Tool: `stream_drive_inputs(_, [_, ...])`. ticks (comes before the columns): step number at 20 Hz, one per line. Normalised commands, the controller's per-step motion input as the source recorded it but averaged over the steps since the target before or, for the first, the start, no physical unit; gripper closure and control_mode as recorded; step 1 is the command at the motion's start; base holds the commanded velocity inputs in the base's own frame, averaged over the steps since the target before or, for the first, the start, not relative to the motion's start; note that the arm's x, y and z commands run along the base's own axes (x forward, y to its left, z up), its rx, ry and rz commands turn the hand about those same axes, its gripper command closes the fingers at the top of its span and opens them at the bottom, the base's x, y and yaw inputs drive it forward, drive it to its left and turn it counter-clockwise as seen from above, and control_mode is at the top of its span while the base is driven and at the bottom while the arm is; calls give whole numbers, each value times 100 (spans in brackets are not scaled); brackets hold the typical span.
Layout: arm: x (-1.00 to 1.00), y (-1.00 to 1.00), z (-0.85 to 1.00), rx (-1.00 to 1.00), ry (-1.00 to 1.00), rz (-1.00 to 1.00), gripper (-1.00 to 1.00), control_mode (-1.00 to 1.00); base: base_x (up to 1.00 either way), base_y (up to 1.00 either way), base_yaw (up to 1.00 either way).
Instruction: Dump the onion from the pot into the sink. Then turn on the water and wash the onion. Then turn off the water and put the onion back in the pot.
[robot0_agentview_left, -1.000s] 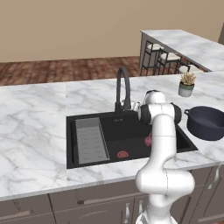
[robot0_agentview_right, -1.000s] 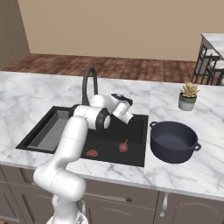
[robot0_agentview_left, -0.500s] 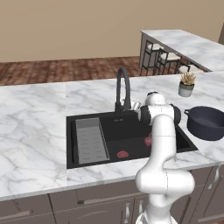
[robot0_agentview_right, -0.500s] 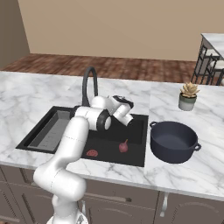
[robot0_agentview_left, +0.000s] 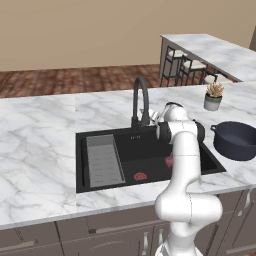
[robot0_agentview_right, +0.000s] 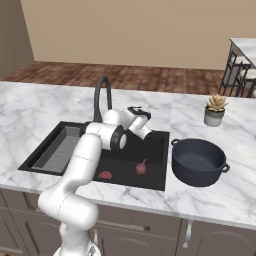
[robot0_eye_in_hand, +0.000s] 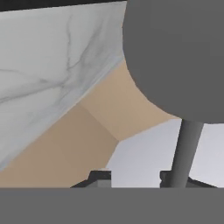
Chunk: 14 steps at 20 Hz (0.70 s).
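**Q:** What could go wrong from here?

**A:** My gripper (robot0_agentview_right: 146, 134) sits close to the faucet (robot0_agentview_right: 101, 95); in the hand view its grey stalk crosses my right tip. A careless swing could knock the lever and start or miss the water. My jaws stand open.

**Q:** And the onion?

**A:** The onion (robot0_agentview_right: 141, 167) lies below my jaws on the floor of the sink (robot0_agentview_right: 155, 184), apart from them; the pot (robot0_agentview_right: 198, 162) stands off to the side.

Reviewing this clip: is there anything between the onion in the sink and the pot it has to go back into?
Nothing visible. The onion lies on the sink floor right of the red drain; the pot stands open on the counter beyond the sink's right rim. The pincer is up by the faucet.
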Motion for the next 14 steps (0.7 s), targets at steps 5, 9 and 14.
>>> stream_drive_inputs(5, [20,-40,-22,1,21,-17,100,-100,0,0,0])
stream_drive_inputs(9, [0,-63,-64,-15,10,-40,100,-100,0,0,0])
stream_drive_inputs(14, [-6,-77,-95,-28,1,-50,100,-100,0,0,0])
